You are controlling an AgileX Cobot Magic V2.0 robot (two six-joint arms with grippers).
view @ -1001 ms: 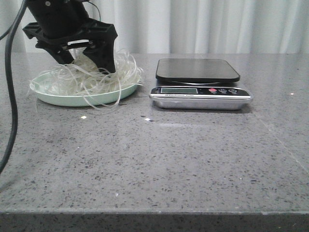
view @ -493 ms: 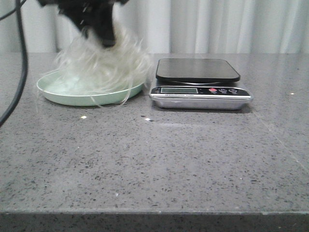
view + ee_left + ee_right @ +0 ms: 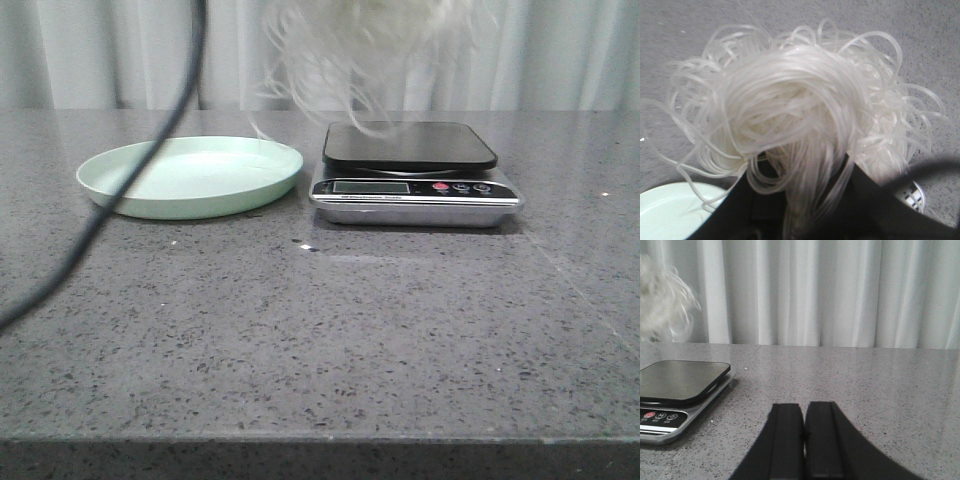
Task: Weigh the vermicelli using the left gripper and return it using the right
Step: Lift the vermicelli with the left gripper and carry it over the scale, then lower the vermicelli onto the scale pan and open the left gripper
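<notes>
The vermicelli (image 3: 362, 52) hangs as a blurred whitish tangle high above the black scale platform (image 3: 408, 146); its lowest strands dangle just over the platform. In the left wrist view my left gripper (image 3: 800, 167) is shut on the vermicelli (image 3: 790, 95), and the strands fan out past the black fingers. The claw itself is above the front view's top edge; only its cable (image 3: 150, 150) shows. The vermicelli (image 3: 662, 295) also appears beyond the scale (image 3: 680, 382) in the right wrist view. My right gripper (image 3: 804, 412) is shut, holds nothing, and sits low over the table to the right of the scale.
The pale mint-green plate (image 3: 190, 178) lies bare to the left of the scale, and its rim (image 3: 670, 212) shows under the left gripper. The scale's display and buttons (image 3: 415, 188) face the front. The black cable sweeps across the plate's left side. White curtains close the back.
The left gripper lifted the vermicelli off the plate, up and to the right, to above the scale. The plate now lies bare. The cable swung to the right.
</notes>
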